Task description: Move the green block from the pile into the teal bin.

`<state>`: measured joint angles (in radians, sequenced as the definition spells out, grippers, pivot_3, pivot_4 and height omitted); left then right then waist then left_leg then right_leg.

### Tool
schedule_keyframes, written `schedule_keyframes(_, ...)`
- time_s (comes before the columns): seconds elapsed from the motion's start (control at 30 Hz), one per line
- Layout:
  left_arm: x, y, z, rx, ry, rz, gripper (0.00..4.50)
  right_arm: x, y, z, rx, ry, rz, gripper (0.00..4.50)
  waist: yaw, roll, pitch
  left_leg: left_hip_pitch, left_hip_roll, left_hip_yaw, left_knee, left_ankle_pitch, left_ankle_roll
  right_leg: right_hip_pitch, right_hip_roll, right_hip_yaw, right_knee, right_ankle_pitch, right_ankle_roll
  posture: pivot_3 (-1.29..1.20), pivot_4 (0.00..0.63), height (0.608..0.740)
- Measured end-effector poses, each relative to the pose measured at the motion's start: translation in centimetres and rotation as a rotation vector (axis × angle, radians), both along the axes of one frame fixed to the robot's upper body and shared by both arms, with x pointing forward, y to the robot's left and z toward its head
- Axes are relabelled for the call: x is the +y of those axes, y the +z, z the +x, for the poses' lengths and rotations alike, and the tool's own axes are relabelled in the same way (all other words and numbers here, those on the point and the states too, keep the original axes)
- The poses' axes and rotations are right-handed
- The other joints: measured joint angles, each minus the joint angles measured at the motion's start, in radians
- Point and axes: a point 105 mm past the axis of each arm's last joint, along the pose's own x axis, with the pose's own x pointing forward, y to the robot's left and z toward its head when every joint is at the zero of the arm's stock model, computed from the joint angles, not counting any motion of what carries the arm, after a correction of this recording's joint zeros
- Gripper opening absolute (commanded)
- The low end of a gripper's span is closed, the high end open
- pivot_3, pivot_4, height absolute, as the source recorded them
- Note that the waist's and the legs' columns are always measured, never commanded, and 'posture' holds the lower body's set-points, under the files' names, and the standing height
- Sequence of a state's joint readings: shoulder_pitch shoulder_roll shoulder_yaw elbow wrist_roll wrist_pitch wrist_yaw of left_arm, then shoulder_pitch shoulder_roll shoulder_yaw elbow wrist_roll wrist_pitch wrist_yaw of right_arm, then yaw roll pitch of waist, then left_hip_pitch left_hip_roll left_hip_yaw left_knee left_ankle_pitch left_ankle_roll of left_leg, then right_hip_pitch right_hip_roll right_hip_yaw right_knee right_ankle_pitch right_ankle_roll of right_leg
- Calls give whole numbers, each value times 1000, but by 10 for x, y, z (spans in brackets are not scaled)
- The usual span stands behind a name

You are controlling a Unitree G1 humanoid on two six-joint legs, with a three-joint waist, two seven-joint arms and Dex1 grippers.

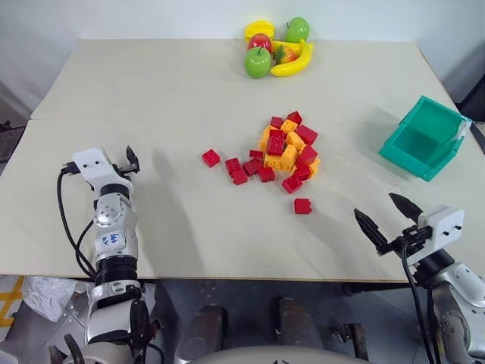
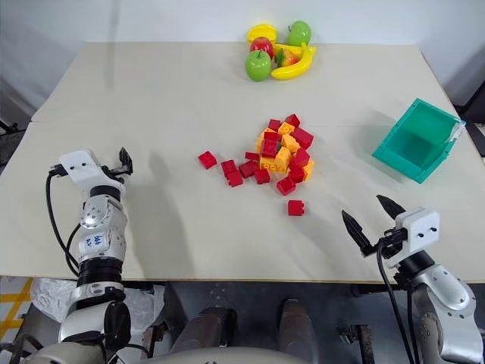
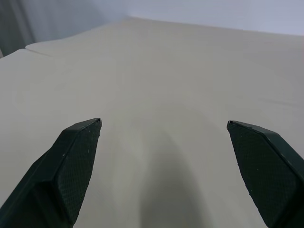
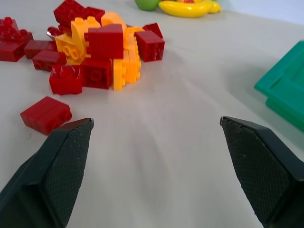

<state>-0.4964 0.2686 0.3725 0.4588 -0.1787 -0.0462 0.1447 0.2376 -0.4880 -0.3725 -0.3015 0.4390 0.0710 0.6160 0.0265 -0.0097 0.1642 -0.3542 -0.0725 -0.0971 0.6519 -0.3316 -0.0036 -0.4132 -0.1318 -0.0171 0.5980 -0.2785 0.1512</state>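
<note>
The pile (image 1: pixel 286 152) of red and orange-yellow studded bricks lies at the table's middle, and I see it again as the pile (image 4: pixel 99 47) in the right wrist view. No green block can be made out among them; it is hidden. The teal bin (image 1: pixel 436 121) stands tilted at the right side of the table, open-topped. My right gripper (image 1: pixel 375 205) hovers open near the front right edge, pointing at the space between pile and bin (image 4: pixel 285 90). Far to the left, my left gripper (image 3: pixel 164 123) is open over bare table, holding nothing.
Toy fruit (image 1: pixel 276 49), green apples, a banana and a red apple, sits at the back edge. One loose red brick (image 1: pixel 302 205) lies in front of the pile, another (image 1: pixel 211 158) to its left. The beige table (image 1: pixel 151 91) has its front edge beneath both arms.
</note>
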Motion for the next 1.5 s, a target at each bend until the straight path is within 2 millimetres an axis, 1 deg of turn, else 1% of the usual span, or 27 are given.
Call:
schedule_keyframes(0.1,-3,0,1,-9,-18,-3,4500,3,0,3,-4,9,-4,4476,0,0,0,0,0,0,0,0,0,0,0,0,0,0,0,0,150,740)
schedule_keyframes(0.23,-15,6,3,-47,-87,12,4500,5,1,7,-2,7,-4,4476,0,0,0,0,0,0,1,0,0,0,0,0,1,0,0,0,150,740)
schedule_keyframes(0.33,-18,6,4,-42,-114,5,4500,11,2,8,7,19,-2,4476,0,0,0,0,0,0,1,0,0,0,0,0,1,0,0,0,150,740)
schedule_keyframes(0.4,-21,4,5,-25,-141,6,4500,15,5,10,8,26,-4,4476,-1,0,0,0,0,0,1,0,0,0,0,0,2,0,0,0,150,740)
schedule_keyframes(0.47,-28,5,8,1,-234,64,4500,22,13,15,19,30,-13,4476,-3,0,0,0,0,0,2,0,0,0,0,1,3,0,0,0,150,740)
schedule_keyframes(0.53,-46,13,7,-8,-417,157,4500,38,29,26,12,55,2,4476,-7,1,1,0,1,1,4,0,0,-1,0,1,4,0,0,0,150,740)
schedule_keyframes(0.6,-67,21,3,-29,-610,238,4500,63,47,34,-12,113,14,4476,-9,2,1,0,1,1,4,0,-1,-1,0,1,5,0,-1,0,150,740)
schedule_keyframes(0.63,-78,23,-1,-34,-724,280,4500,79,57,37,-25,151,16,4476,-9,3,2,0,1,0,4,0,-1,-1,0,1,5,0,-1,0,150,740)
schedule_keyframes(0.7,-88,23,-8,-27,-867,321,4500,97,66,40,-33,188,29,4476,-6,3,2,0,1,-1,4,0,-1,-1,0,-1,4,-1,-2,0,150,740)
schedule_keyframes(0.8,-94,24,-19,-16,-1046,342,4500,118,73,50,-17,210,46,4476,-6,4,2,-2,1,-1,4,0,0,-2,-1,0,4,-1,-2,0,150,740)
schedule_keyframes(0.9,-100,28,-28,-35,-1224,336,4500,144,78,58,-20,259,20,3938,-7,4,3,-3,0,-2,4,0,0,-3,0,-1,6,-1,-2,0,150,740)
schedule_keyframes(1.0,-105,33,-37,-59,-1375,331,4500,160,74,62,-4,295,10,2909,-6,4,3,-3,0,-2,4,-1,0,-3,0,-2,7,-1,-2,0,150,740)
schedule_keyframes(1.17,-106,25,-52,-54,-1558,366,4500,186,76,72,21,329,35,1212,-28,4,3,-5,0,-2,4,-1,1,-5,0,-2,8,-1,-2,0,150,740)
schedule_keyframes(1.27,-108,23,-56,-57,-1627,401,4500,204,69,78,58,350,45,125,-36,4,3,-6,0,-1,4,0,0,-7,0,-1,10,-1,-2,0,150,740)
schedule_keyframes(1.3,-110,24,-57,-61,-1645,423,4500,208,66,81,70,352,42,19,-37,4,3,-8,0,-1,5,0,0,-9,0,-1,12,-1,-2,0,150,740)
schedule_keyframes(1.4,-111,23,-56,-44,-1672,457,4500,218,63,94,88,339,41,19,-45,4,3,-16,0,-1,11,0,0,-17,0,-1,17,-1,-2,0,150,740)
schedule_keyframes(1.5,-110,21,-51,-30,-1663,457,4500,226,60,112,103,301,34,19,-55,4,3,-16,-1,-1,12,0,0,-17,-1,0,20,-1,-2,0,150,740)
